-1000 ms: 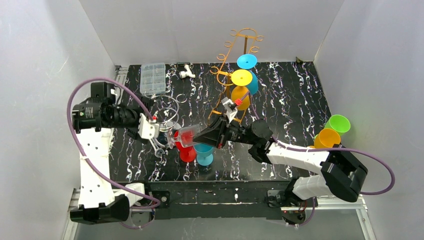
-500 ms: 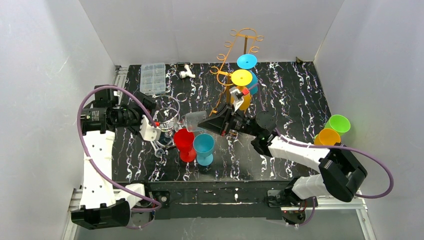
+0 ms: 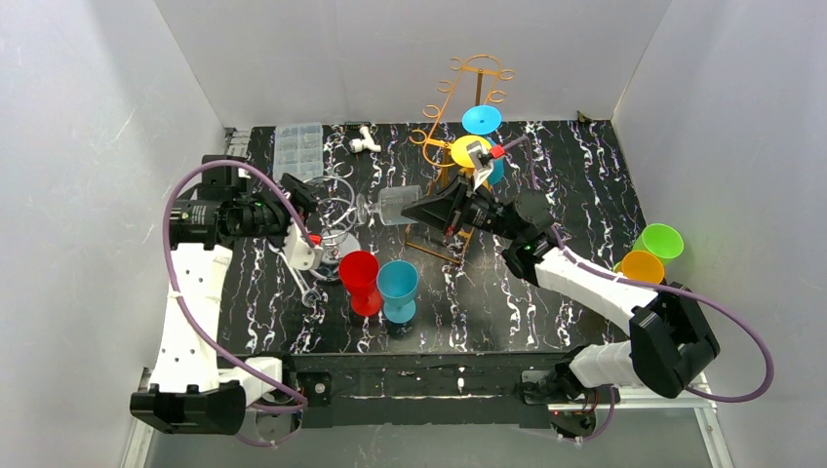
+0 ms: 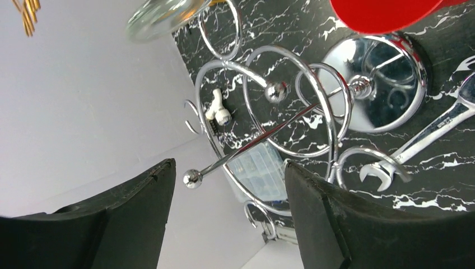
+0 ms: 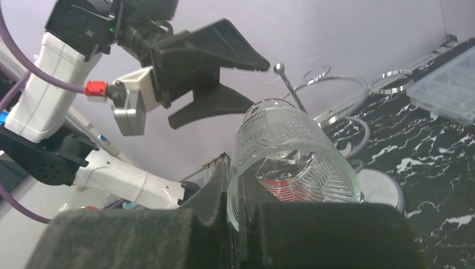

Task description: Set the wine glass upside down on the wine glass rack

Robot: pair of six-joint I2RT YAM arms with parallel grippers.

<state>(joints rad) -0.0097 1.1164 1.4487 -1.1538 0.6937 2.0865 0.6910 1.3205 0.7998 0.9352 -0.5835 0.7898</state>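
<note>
My right gripper (image 3: 410, 209) is shut on the rim of a clear patterned wine glass (image 3: 390, 205), one finger inside the bowl and one outside (image 5: 291, 157). The glass lies on its side in the air, foot pointing left toward the chrome wine glass rack (image 3: 332, 207). In the left wrist view the rack's loops (image 4: 280, 112) and round base (image 4: 386, 84) fill the middle, and the glass foot (image 4: 162, 14) shows at the top. My left gripper (image 3: 304, 200) hovers by the rack, open and holding nothing (image 4: 229, 185). A ball-tipped rod (image 4: 192, 178) ends near its left finger.
A red cup (image 3: 359, 278) and a blue cup (image 3: 398, 288) stand near the front. A gold rack (image 3: 468, 117) holds yellow and blue cups behind my right arm. Green (image 3: 659, 240) and orange (image 3: 639, 268) cups sit far right. A wrench (image 4: 414, 151), a plastic box (image 3: 300, 148) and a white fitting (image 3: 363, 142) lie around.
My right arm has carried the glass from above the red cup back and up toward the chrome rack. My left arm moved a little toward the back and its jaws narrowed somewhat.
</note>
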